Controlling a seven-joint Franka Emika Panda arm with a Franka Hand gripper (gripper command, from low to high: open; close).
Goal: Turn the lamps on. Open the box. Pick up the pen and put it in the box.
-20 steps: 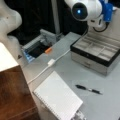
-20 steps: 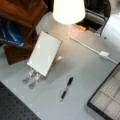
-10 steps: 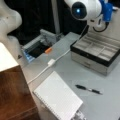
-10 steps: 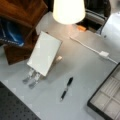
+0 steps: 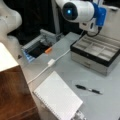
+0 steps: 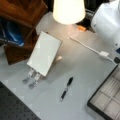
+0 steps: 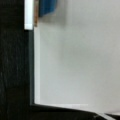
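The box [image 5: 96, 53] stands open at a front view's right, its pale compartments showing; a corner of the box [image 6: 107, 101] also shows in a front view. The slim black pen [image 5: 88, 89] lies flat on the grey table in front of the box, and the pen [image 6: 66, 88] is untouched. My gripper [image 5: 90, 28] points well off straight down, high by the box's open lid, far from the pen. The wrist view shows a pale surface with a black border, and blue, brown and white pieces at the top left, no fingers. A lit lamp shade [image 6: 68, 11] glows at the top.
A white spiral-bound pad [image 5: 58, 98] leans near the table's front. A white cable [image 5: 51, 62] runs across the table. A dark tray [image 5: 37, 48] with an orange bit sits at the back left. Brown wooden furniture [image 5: 15, 97] borders the table.
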